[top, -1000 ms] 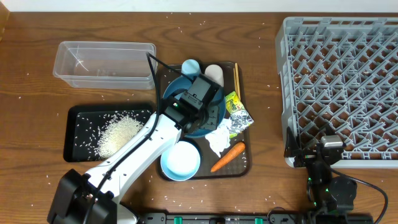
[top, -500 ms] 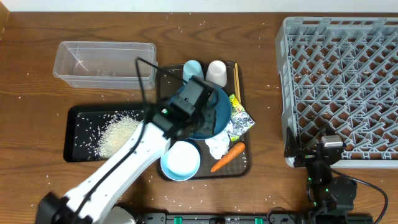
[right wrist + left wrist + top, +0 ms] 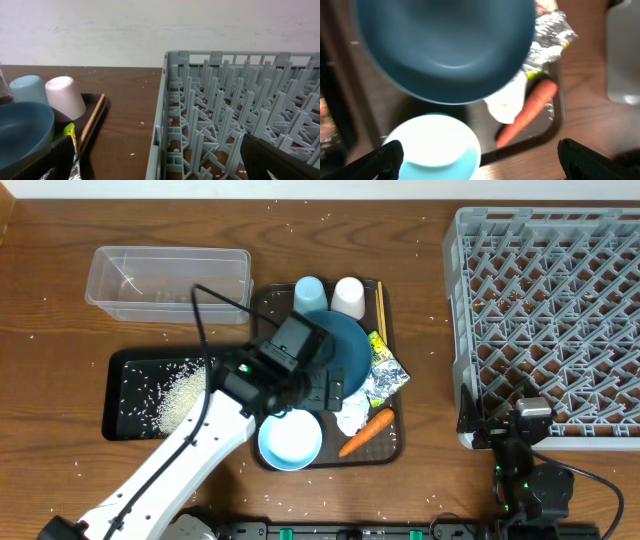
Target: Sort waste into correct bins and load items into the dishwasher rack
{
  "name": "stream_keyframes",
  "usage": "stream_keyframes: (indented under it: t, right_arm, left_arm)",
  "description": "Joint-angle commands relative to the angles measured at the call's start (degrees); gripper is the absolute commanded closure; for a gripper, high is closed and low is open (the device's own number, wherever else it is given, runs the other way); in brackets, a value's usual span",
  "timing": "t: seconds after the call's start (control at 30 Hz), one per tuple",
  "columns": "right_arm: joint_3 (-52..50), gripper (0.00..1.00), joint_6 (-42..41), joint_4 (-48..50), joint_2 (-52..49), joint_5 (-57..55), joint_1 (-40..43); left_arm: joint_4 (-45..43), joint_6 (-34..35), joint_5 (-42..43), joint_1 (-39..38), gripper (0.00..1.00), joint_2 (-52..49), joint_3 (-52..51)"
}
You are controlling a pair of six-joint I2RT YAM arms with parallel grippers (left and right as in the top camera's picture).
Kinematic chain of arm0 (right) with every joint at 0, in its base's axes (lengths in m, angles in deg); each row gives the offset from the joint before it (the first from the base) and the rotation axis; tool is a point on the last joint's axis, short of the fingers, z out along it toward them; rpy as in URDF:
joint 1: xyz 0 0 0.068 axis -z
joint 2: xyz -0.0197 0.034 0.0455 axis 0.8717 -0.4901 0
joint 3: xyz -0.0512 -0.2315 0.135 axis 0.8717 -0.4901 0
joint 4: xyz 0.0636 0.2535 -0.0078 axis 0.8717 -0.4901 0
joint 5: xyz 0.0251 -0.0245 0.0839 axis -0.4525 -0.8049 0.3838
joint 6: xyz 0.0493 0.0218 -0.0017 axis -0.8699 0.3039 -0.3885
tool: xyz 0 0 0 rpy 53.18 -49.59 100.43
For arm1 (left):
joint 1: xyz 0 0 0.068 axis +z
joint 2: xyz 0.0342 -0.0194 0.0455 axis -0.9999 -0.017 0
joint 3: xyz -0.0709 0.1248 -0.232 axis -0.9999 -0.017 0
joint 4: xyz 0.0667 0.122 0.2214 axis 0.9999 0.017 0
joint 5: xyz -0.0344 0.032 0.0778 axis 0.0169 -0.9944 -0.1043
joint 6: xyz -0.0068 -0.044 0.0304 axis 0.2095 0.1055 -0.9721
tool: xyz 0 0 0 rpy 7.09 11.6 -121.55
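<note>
Your left gripper [image 3: 482,159] just let go, jaws wide and empty. The dark-blue plate [image 3: 345,350] is lying on the brown tray [image 3: 392,442] and still needs racking.

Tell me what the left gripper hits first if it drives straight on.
Probably the bowl, at its rim nearest the carrot. The open left gripper straddles that edge and bare tray. Depth is unclear, so it may meet tray instead.
</note>
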Motion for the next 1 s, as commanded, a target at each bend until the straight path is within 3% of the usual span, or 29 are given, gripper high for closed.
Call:
stream_keyframes:
  t: [0.0,0.13,0.37,0.57,0.63,0.77,0.87,0.97]
  right_arm:
    - [-0.1,0.01,-0.2,-0.2,0.3,-0.1,0.7]
    - [-0.1,0.01,-0.2,-0.2,0.3,-0.1,0.7]
    - [-0.1,0.01,-0.2,-0.2,0.3,-0.1,0.7]
    - [-0.1,0.01,-2.5,0.2,0.3,1.9,0.6]
    - [-0.1,0.01,-11.1,1.2,0.3,10.1,0.5]
    - [-0.1,0.01,-36.4,1.5,0.3,35.5,0.5]
    - [-0.1,0.01,-47.8,3.2,0.3,35.5,0.6]
    - [-0.1,0.01,-49.2,2.2,0.3,30.6,0.6]
  left_arm:
    - [2.5,4.0,-3.8,4.9,0.00,0.8,1.0]
    - [7.0,7.3,-6.3,13.8,0.02,2.2,1.0]
    - [15.1,6.4,-6.6,28.6,0.02,3.3,1.0]
    - [19.2,6.0,-13.7,37.1,0.02,3.3,1.0]
    - [19.4,7.3,-13.1,40.1,0.02,3.3,1.0]
    - [20.0,10.0,-8.5,44.9,0.02,3.3,0.9]
    - [21.7,10.0,-7.2,45.5,0.02,3.3,0.5]
    - [24.6,10.0,-7.0,45.5,0.02,3.3,0.4]
